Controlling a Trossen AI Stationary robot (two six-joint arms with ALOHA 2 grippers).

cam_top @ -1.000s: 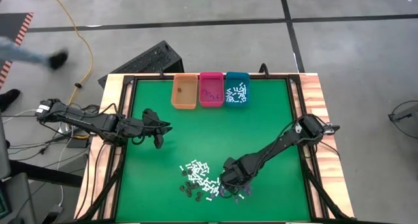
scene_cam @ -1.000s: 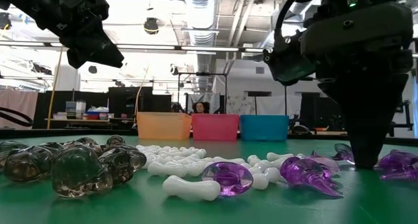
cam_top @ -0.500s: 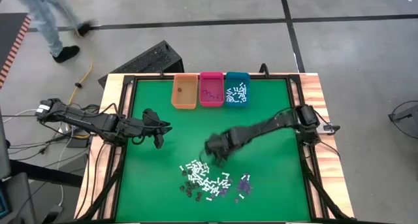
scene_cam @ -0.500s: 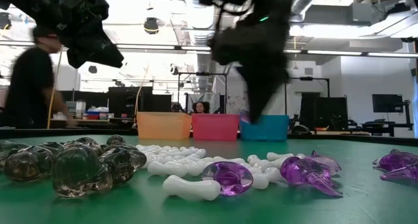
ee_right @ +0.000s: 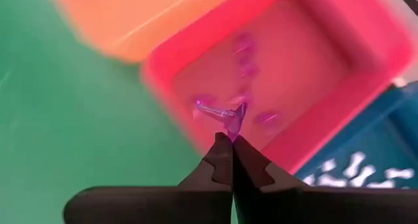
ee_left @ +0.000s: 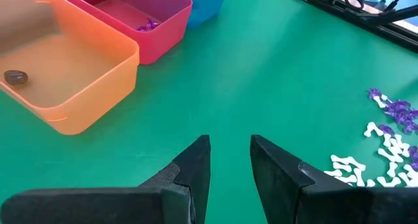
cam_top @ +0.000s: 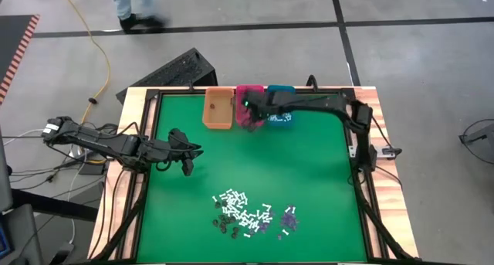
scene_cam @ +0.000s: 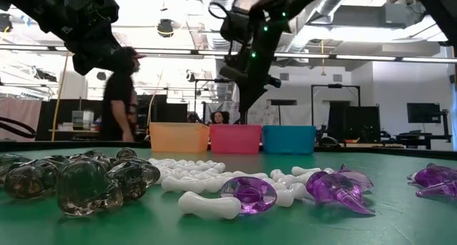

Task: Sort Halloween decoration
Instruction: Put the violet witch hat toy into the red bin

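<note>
You see a green table (cam_top: 309,164) edged in pale wood at the centre of the high frame, with orange (cam_top: 218,110), pink (cam_top: 245,103) and teal bins (cam_top: 281,110) along its upper edge. White sticks (cam_top: 235,203), purple bits (cam_top: 289,217) and dark brown-black bits (cam_top: 224,226) speckle the lower middle. Both arms are black; the right gripper (ee_right: 230,140) pinches a translucent purple piece (ee_right: 225,114).
</note>
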